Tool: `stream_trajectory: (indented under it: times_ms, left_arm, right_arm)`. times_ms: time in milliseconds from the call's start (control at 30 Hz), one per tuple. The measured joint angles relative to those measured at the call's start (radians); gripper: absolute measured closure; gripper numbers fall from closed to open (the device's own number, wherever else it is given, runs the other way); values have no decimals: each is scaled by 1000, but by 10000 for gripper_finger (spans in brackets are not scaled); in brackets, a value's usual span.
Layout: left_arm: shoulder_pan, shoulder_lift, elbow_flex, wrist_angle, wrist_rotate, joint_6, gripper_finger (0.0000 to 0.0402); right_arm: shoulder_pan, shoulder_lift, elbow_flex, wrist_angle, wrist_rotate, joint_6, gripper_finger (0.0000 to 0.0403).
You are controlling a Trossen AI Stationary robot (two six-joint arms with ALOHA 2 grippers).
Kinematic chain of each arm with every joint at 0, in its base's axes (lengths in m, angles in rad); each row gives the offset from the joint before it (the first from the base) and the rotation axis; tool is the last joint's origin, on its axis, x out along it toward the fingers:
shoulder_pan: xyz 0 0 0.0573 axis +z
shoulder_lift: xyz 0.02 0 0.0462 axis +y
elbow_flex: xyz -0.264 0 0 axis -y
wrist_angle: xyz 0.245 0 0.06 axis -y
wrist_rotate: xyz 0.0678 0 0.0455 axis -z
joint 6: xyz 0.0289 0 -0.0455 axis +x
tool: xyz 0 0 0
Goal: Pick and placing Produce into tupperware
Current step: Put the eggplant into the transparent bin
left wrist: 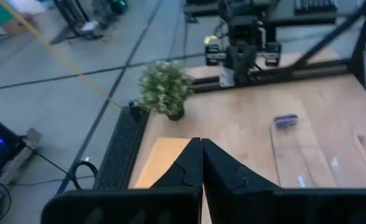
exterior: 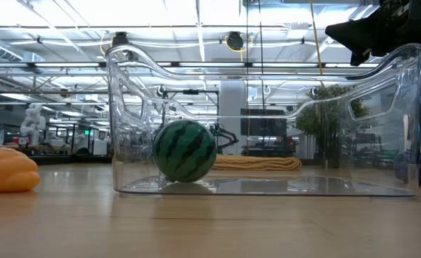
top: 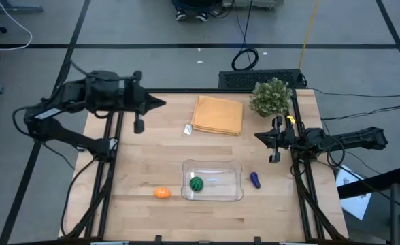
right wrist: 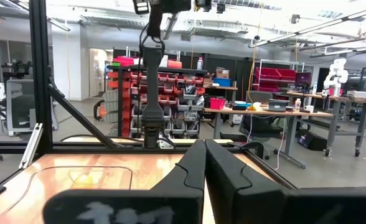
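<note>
The clear tupperware (top: 212, 180) stands near the table's front middle. The dark-green striped ball (top: 196, 184) rests on its floor, at its left end (exterior: 185, 150). The orange piece (top: 161, 192) lies on the table left of the tupperware. The purple eggplant (top: 255, 180) lies on the table to its right. My left gripper (top: 160, 103) hangs shut and empty above the table's far left, pointing right (left wrist: 201, 146). My right gripper (top: 258, 135) is shut and empty at the right edge, pointing left (right wrist: 205, 149).
A folded orange-tan cloth (top: 218, 114) lies at the far middle, with a small white item (top: 188, 128) beside it. A bushy potted plant (top: 271, 97) stands at the far right corner. Bare wood shows between the cloth and the tupperware.
</note>
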State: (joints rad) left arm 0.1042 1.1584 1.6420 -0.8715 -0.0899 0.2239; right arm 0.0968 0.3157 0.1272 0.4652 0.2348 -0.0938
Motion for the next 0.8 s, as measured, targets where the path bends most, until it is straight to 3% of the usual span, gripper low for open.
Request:
stream_trajectory:
  times_ms: [233, 467, 800]
  left_arm:
    - [51, -197, -292, 172, 3, -130, 401]
    - [63, -320, -501, 297, 3, -228, 401]
    - [63, -380, -709, 529, -19, -208, 401]
  right_arm:
    - [0, 0, 0, 1, 0, 0, 403]
    - [0, 0, 0, 1, 0, 0, 403]
    - [0, 0, 0, 1, 0, 0, 403]
